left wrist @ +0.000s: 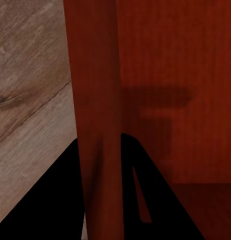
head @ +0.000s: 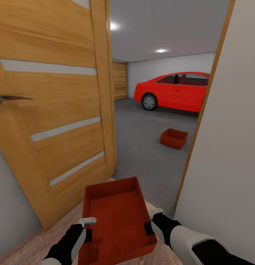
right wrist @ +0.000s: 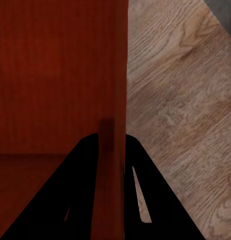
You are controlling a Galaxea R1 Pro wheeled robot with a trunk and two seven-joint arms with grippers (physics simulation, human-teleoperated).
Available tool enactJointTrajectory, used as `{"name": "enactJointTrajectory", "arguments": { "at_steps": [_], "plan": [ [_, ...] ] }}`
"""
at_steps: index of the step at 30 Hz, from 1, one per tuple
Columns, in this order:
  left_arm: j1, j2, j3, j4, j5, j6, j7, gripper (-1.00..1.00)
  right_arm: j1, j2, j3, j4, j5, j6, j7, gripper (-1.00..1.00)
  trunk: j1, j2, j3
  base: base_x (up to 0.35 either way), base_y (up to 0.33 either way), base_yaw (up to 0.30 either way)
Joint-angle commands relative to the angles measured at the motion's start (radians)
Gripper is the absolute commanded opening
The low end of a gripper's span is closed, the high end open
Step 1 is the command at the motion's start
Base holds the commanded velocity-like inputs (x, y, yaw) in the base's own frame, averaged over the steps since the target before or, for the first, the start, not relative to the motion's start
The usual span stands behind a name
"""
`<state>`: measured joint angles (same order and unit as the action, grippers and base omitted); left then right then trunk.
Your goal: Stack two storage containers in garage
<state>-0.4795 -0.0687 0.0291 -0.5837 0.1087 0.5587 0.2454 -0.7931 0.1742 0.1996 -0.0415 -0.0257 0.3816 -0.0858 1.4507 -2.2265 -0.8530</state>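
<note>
The long shallow container [head: 118, 222] hangs between both arms at the doorway: left end effector [head: 88, 229] clamps its left wall, right end effector [head: 152, 221] its right wall. The deeper container [head: 173, 138] sits on the garage floor [head: 138, 140] near the red car [head: 175, 91].

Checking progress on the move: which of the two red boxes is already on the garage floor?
The deeper, squarer box, sitting alone on the grey concrete near the car. The shallow tray is held over wood planks.
</note>
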Motion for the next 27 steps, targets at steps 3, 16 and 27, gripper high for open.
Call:
{"name": "enactJointTrajectory", "arguments": {
  "at_steps": [3, 16, 27],
  "plan": [
    [0.001, 0.000, -0.021, 0.001, 0.017, 0.000, 0.009, -1.00, -0.002, 0.000, -0.025, -0.074, 0.000, 0.006, 0.000, -1.00, 0.000, 0.000, 0.000, 0.000, 0.171, -0.124],
    [0.001, 0.000, -0.021, 0.001, 0.017, 0.000, 0.009, -1.00, -0.002, 0.000, -0.025, -0.074, 0.000, 0.006, 0.000, -1.00, 0.000, 0.000, 0.005, 0.040, 0.090, -0.161],
    [0.001, 0.000, -0.022, 0.001, 0.017, 0.000, 0.009, -1.00, -0.002, 0.000, -0.025, -0.074, 0.000, 0.006, 0.000, -1.00, 0.000, 0.000, 0.008, 0.097, 0.176, -0.077]
  ]
}}
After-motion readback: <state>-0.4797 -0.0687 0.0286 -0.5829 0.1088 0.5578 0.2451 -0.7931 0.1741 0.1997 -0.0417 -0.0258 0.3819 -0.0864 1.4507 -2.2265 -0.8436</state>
